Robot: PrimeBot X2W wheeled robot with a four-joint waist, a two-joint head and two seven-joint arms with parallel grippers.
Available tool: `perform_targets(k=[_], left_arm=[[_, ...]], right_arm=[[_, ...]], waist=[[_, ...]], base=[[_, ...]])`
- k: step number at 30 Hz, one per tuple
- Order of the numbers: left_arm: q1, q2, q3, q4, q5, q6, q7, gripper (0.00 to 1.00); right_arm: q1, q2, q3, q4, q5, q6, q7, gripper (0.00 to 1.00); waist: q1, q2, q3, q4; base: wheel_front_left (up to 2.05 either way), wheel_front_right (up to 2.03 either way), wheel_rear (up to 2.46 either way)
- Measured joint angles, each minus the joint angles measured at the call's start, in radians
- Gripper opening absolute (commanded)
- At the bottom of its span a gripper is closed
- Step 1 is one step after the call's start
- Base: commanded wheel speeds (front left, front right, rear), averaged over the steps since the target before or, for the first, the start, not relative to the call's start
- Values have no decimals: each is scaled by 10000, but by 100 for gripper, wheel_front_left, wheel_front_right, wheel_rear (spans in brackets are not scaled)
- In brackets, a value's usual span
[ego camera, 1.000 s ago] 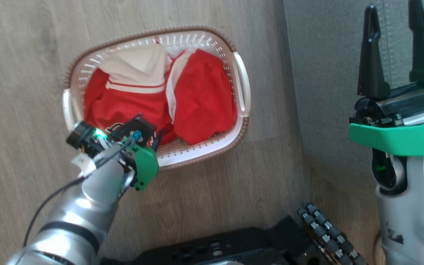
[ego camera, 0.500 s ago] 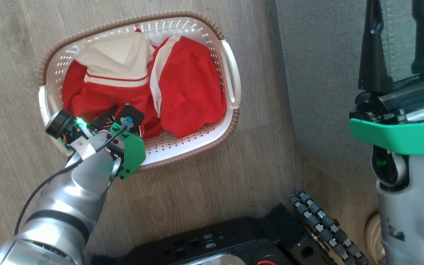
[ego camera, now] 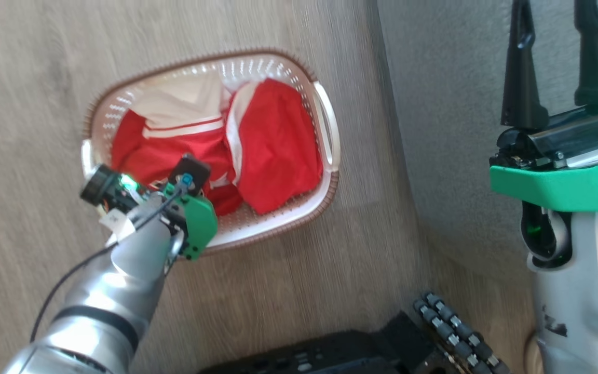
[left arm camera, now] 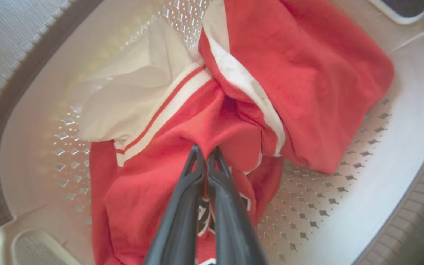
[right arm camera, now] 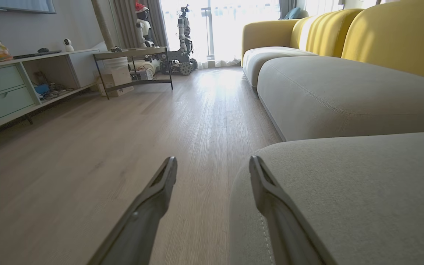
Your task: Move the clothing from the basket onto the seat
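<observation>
Red sports clothing (ego camera: 200, 150) was found inside the small cream-white perforated plastic laundry basket (ego camera: 328, 124) with a brown woven-look rim, none of it yet placed on the seat. The basket was set on the pale wood-plank floor (ego camera: 29, 104), near the edge of the large grey fabric sofa seat (ego camera: 460, 104). Two garments were seen side by side and touching. A red jersey with white striped trim and black-and-white lettering (left arm camera: 153, 184) was crumpled toward the left handle. Plain red shorts with a white side stripe (left arm camera: 307, 81) were heaped toward the right handle. The left gripper (left arm camera: 205, 151) was lowered into the basket, and its two long dark fingers (left arm camera: 182, 206) were pressed together, with a raised fold of the jersey pinched at their tips. The right gripper (ego camera: 556, 31) was held well apart from the basket, at the edge of the seat (right arm camera: 344, 191). Its fingers (right arm camera: 160, 187) were spread wide, and nothing was held between them.
</observation>
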Motion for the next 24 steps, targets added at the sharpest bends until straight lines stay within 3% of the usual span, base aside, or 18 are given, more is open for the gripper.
perform_targets(k=[6, 15, 24], left_arm=[[716, -75, 127, -213, -663, -247, -629, 0], [1918, -96, 52, -1852, -2644, -790, -947, 0], [2581, -98, -384, -3064, -3774, -692, -1034, 0]], right_arm=[[344, 0, -4, 585, -146, 0, 0, 100], [1567, 0, -165, 1561, -410, 0, 2, 100], [2736, 2, -353, 2153, -554, 0, 2, 100]], waist=[[0, 0, -1073, 257], [-1, 1, -3086, 771], [-2, 0, -4914, 1288]], base=[[0, 0, 0], [0, 0, 0], [0, 0, 0]])
